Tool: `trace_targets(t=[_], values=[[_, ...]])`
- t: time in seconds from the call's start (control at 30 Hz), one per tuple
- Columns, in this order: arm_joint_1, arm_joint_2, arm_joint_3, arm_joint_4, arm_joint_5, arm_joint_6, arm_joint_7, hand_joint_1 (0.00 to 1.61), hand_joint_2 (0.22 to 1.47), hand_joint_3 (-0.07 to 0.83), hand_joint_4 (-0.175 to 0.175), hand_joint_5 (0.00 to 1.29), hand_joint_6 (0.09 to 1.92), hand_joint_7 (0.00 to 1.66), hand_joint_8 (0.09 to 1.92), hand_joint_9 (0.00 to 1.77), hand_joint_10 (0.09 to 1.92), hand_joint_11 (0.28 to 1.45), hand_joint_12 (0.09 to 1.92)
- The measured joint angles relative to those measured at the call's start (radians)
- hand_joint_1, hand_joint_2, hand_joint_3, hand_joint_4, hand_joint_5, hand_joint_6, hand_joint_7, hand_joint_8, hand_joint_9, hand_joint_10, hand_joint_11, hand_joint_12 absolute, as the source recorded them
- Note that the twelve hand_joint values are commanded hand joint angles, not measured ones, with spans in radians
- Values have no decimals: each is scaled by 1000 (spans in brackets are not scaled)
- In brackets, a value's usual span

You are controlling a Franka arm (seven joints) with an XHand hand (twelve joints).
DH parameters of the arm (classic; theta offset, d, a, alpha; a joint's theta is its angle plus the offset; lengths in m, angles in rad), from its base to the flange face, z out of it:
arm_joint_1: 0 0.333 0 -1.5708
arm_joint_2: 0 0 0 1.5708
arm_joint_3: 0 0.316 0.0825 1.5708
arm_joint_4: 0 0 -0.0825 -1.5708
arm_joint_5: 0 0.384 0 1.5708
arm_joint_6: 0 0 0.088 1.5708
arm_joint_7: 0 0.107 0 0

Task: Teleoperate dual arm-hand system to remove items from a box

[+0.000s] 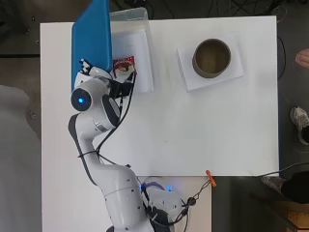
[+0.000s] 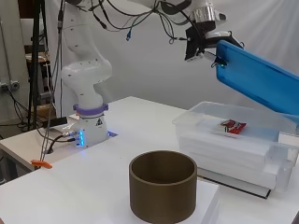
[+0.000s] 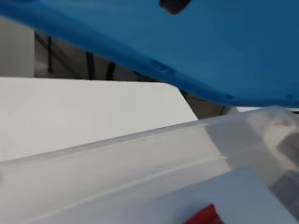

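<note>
Clear box (image 2: 233, 154) holding red packet (image 2: 232, 126); blue lid (image 2: 261, 79) raised, pinched by hand's (image 2: 205, 44) fingers; brown cylinder (image 2: 162, 191) on worktop (image 1: 193, 130).

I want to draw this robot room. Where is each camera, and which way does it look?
Overhead view: above the table, looking straight down; shows part of the arm and the hand at the blue lid.
Side view: across the table; arm at left, brown cylinder nearest.
Wrist view: at the wrist, looking under the lid; no hand visible.
All three share the lid and the clear box.
</note>
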Motion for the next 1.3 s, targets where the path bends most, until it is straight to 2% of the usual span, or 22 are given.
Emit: trace_targets(t=[0.03, 0.13, 0.23, 0.33, 0.43, 0.5, 0.67, 0.77, 0.8, 0.83, 0.87, 0.9, 0.93, 0.97, 1.0, 1.03, 1.07, 1.1, 1.13, 1.17, 1.3], values=[[5, 46, 16, 17, 5, 10, 6, 1330, 1209, 0, -127, 613, 1626, 767, 1333, 925, 974, 738, 87], [23, 141, 74, 19, 51, 18, -32, 1324, 1222, 1, -106, 571, 1624, 733, 1436, 932, 1019, 834, 87], [43, 139, 125, -29, 97, 37, -177, 1323, 1225, 0, -112, 556, 1642, 735, 1432, 930, 1017, 815, 87], [70, 103, 158, -83, 141, 73, -234, 1319, 1237, 2, -120, 539, 1686, 728, 1460, 890, 1047, 815, 87], [131, -16, 178, -217, 242, 108, -248, 1304, 1273, 5, -128, 491, 1804, 668, 1554, 814, 1138, 827, 87], [195, -155, 192, -342, 315, 113, -251, 1293, 1293, 5, -123, 465, 1849, 631, 1608, 778, 1204, 847, 87], [326, -438, 188, -591, 559, 144, -311, 1290, 1302, 3, -132, 440, 1883, 614, 1626, 774, 1219, 875, 87], [369, -626, 126, -644, 606, 97, -339, 1292, 1305, 2, -159, 448, 1911, 605, 1601, 764, 1202, 841, 87], [380, -690, 107, -649, 595, 65, -336, 1288, 1309, 2, -154, 442, 1915, 597, 1609, 755, 1219, 832, 87], [392, -776, 83, -651, 574, 5, -317, 1278, 1319, 4, -130, 424, 1902, 576, 1654, 741, 1267, 839, 87], [403, -855, 58, -655, 553, -58, -295, 1267, 1316, 2, -29, 343, 1889, 588, 1641, 682, 1309, 850, 87], [409, -914, 39, -660, 535, -106, -278, 1160, 1262, -7, 61, 271, 1898, 512, 1667, 631, 1344, 858, 87], [411, -962, 25, -662, 520, -145, -261, 1074, 1217, -10, 117, 223, 1908, 440, 1704, 595, 1373, 862, 87], [411, -1010, 9, -664, 499, -187, -232, 951, 1190, -8, 113, 178, 1762, 381, 1568, 562, 1263, 833, 87], [409, -1036, -12, -670, 475, -226, -186, 589, 1165, -6, 72, 133, 1201, 307, 1083, 488, 911, 712, 87], [403, -1039, -29, -670, 464, -251, -131, 318, 1151, -4, 47, 132, 705, 259, 638, 418, 564, 605, 87], [397, -1033, -38, -666, 462, -270, -75, 160, 1099, -10, 34, 135, 377, 228, 341, 364, 318, 536, 87], [392, -1023, -42, -659, 462, -286, -13, 77, 973, -24, 32, 113, 189, 188, 171, 317, 166, 491, 87], [386, -1009, -47, -650, 463, -299, 43, 35, 867, -26, 35, 95, 90, 171, 87, 298, 87, 466, 87], [379, -991, -51, -635, 464, -309, 96, 16, 805, -24, 38, 90, 87, 166, 87, 292, 87, 452, 87], [327, -814, -50, -490, 452, -337, 306, 0, 729, -15, 50, 140, 87, 225, 87, 321, 87, 441, 87]])
